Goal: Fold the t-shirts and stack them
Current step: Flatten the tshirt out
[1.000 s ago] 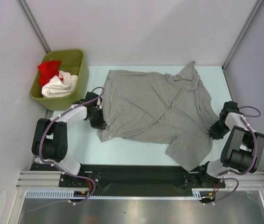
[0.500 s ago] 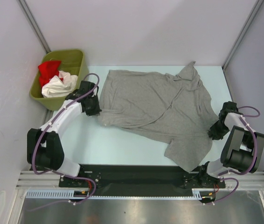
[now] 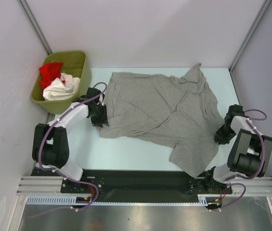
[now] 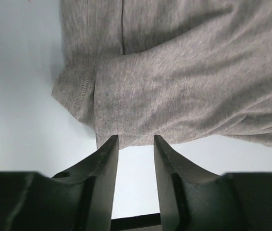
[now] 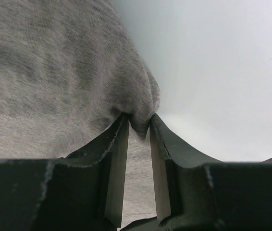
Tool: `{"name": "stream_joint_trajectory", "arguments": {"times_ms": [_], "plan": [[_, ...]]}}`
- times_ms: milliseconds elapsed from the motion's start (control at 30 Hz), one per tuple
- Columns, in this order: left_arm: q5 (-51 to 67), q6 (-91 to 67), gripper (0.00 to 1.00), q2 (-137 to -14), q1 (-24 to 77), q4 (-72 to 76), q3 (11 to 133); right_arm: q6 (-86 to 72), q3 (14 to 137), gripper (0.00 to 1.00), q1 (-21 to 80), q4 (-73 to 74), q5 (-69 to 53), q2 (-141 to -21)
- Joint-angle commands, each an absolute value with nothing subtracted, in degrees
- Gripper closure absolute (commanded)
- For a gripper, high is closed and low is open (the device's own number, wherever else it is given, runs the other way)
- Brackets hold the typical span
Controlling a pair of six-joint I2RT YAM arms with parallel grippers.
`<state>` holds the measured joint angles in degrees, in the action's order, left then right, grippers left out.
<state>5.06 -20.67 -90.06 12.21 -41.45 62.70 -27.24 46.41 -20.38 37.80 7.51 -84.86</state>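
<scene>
While the right gripper (image 5: 139, 122) pinches the grey t-shirt (image 3: 165, 110) at 3 o'clock, the open left gripper (image 4: 135, 139) at 9 o'clock should grab the edge well and pull flat.

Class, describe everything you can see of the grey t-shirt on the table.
The grey t-shirt is a soft heather knit with stitched hems, lying rumpled and partly spread on the pale table. The right gripper pinches a fold at its right edge; the left gripper stands open at its left edge, gripping nothing.
</scene>
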Motion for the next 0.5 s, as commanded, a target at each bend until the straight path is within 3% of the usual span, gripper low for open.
{"name": "stream_joint_trajectory", "arguments": {"times_ms": [0, 167, 467], "plan": [[6.51, -21.18, 0.57, -89.74, 12.04, -39.12, 61.53, -26.81, 47.99, 0.71, -19.95, 37.35, 7.91, -85.43], [2.99, -19.78, 0.52, -90.43, 11.95, -37.97, 62.22, -26.89, 47.73, 0.71, -19.78, 37.18, 7.47, -85.61], [0.09, -21.01, 0.53, -92.37, 10.2, -39.81, 60.82, -26.9, 47.37, 0.72, -19.95, 37.0, 7.47, -85.08]]}}
